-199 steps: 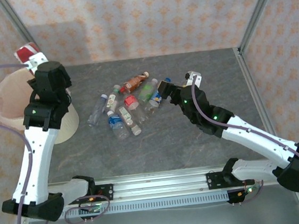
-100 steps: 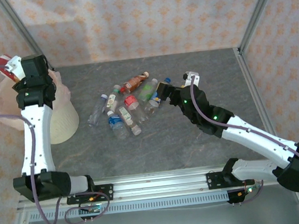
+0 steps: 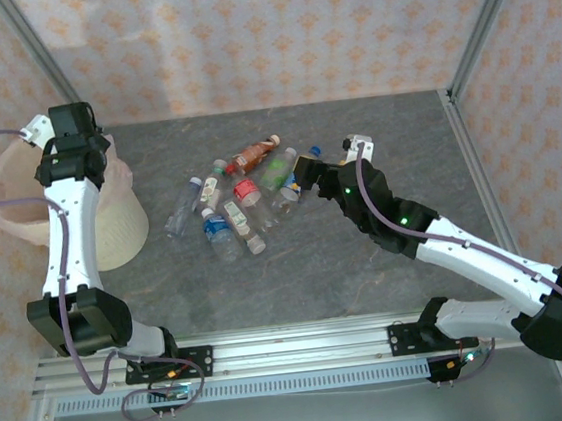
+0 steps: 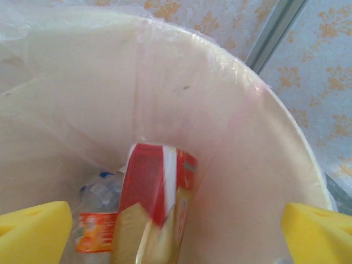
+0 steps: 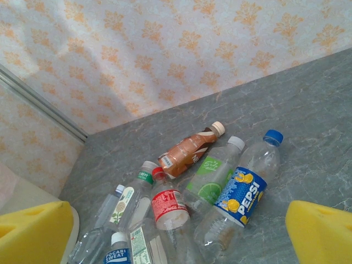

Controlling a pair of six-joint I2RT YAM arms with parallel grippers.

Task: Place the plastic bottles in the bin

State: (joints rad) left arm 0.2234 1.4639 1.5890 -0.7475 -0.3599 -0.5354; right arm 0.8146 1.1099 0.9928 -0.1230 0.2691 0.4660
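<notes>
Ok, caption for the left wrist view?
Open left gripper over the bin, red-and-gold carton and orange-labelled bottle inside.

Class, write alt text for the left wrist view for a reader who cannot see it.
A red-and-gold carton is inside the round cream-white plastic bin beside an orange-labelled bottle. The open left tool has yellow pads at both lower corners.

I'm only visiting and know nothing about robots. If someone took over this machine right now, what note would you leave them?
Left gripper: open and empty, above the bin.
Right gripper: open and empty, beside the cluster of bottles.
Done: a red-and-gold carton and an orange-labelled bottle are inside the bin.
Left: the cluster of bottles lying on the table must go into the bin, one at a time.
</notes>
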